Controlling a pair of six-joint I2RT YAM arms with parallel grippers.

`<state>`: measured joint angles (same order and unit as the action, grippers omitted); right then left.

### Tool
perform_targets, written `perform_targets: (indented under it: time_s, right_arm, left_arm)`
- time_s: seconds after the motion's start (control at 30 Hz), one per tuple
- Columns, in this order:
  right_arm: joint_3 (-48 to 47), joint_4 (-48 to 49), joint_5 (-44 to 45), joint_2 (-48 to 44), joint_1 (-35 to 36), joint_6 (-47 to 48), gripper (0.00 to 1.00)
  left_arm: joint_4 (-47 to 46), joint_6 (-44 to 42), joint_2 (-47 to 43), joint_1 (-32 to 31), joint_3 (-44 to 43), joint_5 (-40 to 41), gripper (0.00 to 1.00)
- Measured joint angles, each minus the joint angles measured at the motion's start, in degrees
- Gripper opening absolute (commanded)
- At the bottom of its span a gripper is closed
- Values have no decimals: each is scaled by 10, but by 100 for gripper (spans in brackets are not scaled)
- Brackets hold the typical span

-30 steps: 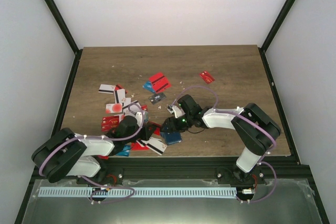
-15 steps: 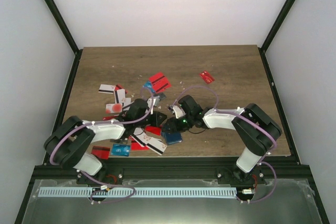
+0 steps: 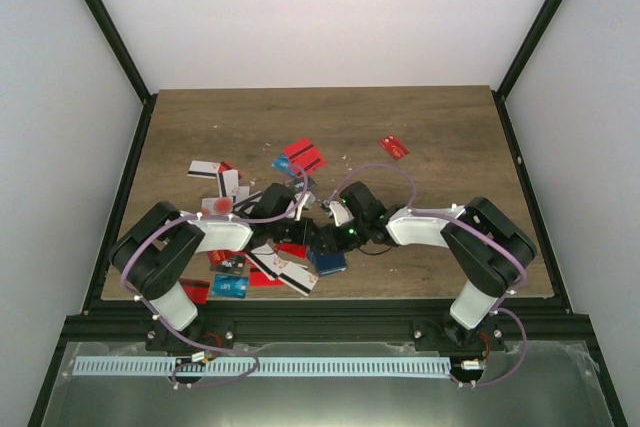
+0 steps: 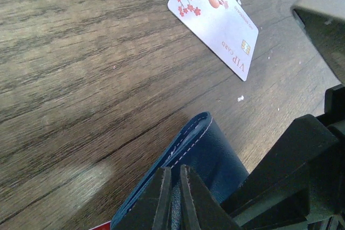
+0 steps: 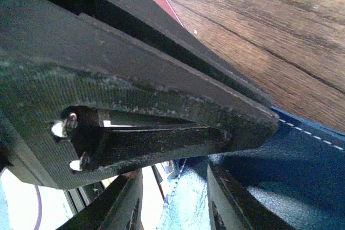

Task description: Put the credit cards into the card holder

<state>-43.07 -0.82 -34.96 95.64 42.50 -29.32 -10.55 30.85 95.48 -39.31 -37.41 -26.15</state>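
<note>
The navy-blue card holder [image 3: 328,262] lies near the table's front middle, and its lighter blue inside shows in the right wrist view [image 5: 188,208]. My left gripper [image 3: 305,231] reaches in from the left. In its wrist view the jaws [image 4: 173,187] are pinched on a thin wall of the card holder [image 4: 210,149]. My right gripper [image 3: 323,239] sits over the holder. Its fingers [image 5: 172,208] stand apart, with the holder's blue wall between them. Credit cards lie scattered: red ones [image 3: 303,156], a white one [image 3: 205,168] and a light-blue one [image 3: 231,287].
A white VIP card with blossoms [image 4: 215,20] lies just beyond the holder. A lone red card [image 3: 394,147] lies at the back right. White cards with black stripes [image 3: 292,273] lie left of the holder. The left gripper's body [image 5: 135,68] fills most of the right wrist view.
My left arm has swung from the front left cards towards the right and now meets the card holder. The right arm and the holder have stayed in place.
</note>
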Motion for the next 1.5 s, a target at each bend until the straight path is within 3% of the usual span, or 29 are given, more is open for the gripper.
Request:
perform_targets:
  time_s: [0.6,0.83,1.0,1.5]
  right_arm:
    - [-1,17,-5,14,0,-1,24]
    - [-3,28,-14,27,-1,-3,16]
    - [-4,35,-19,34,-2,-7,1]
    - [1,-14,5,-20,-1,-27,1]
  left_arm:
    - [-21,6,0,2,12,-3,8]
    - [-25,7,0,3,15,-4,8]
    - [-27,7,0,4,17,-4,8]
    - [-16,24,-32,2,43,15,7]
